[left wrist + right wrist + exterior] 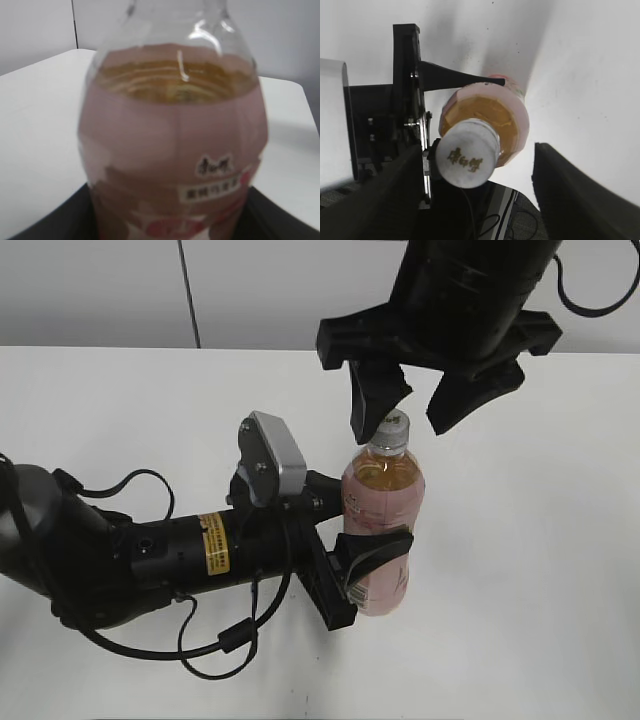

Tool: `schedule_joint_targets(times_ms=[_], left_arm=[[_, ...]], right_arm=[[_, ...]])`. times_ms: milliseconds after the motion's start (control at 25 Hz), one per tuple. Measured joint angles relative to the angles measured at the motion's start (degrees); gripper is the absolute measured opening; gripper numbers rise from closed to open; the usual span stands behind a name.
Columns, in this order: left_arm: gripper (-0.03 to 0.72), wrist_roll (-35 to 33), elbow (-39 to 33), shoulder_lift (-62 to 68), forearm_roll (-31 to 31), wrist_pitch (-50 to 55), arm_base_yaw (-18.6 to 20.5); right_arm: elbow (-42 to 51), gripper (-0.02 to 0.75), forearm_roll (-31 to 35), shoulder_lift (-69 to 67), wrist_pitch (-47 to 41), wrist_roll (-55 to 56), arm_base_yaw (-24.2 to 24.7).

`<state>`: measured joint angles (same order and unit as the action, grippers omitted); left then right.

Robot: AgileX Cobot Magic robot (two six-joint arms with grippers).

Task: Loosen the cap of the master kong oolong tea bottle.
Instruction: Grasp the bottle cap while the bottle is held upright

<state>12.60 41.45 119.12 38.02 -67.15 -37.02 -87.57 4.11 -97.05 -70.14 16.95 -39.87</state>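
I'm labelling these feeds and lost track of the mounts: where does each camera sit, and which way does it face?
Exterior view: raised in front of the table, slanting down; shows the left gripper clamping the master kong oolong tea bottle and the right gripper open above the cap.
Left wrist view: on the left arm, facing level at the bottle's label; only dark finger edges show.
Right wrist view: on the right arm, facing straight down on the cap, between its own fingers.
All three share the bottle.
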Motion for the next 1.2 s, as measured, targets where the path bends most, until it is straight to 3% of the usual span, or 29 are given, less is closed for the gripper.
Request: schedule_joint_targets(times_ms=[280,400,520,640,800,1080,1200], left_arm=[[0.385,0.00,0.00,0.00,0.00,0.00,0.00],[0.385,0.00,0.00,0.00,0.00,0.00,0.00],[0.385,0.00,0.04,0.00,0.00,0.00,0.00],[0.385,0.00,0.04,0.00,0.00,0.00,0.00],[0.385,0.00,0.04,0.00,0.06,0.00,0.00],[0.385,-0.16,0.04,0.00,0.17,0.00,0.00],[0.385,-0.16,0.04,0.00,0.21,0.00,0.00]], right_arm=[[0.26,0.480,0.05,-0.19,0.04,0.05,0.00],[0.26,0.408,0.05,-0.19,0.04,0.05,0.00],[0.26,0.275,0.77,-0.19,0.23,-1.89,0.00],[0.26,0.265,0.88,-0.19,0.29,-9.21,0.00],[0.26,0.265,0.88,-0.19,0.29,-26.30,0.00],[0.26,0.265,0.52,0.02,0.49,-75.85,0.00],[0.09,0.260,0.47,0.02,0.54,-87.99,0.00]])
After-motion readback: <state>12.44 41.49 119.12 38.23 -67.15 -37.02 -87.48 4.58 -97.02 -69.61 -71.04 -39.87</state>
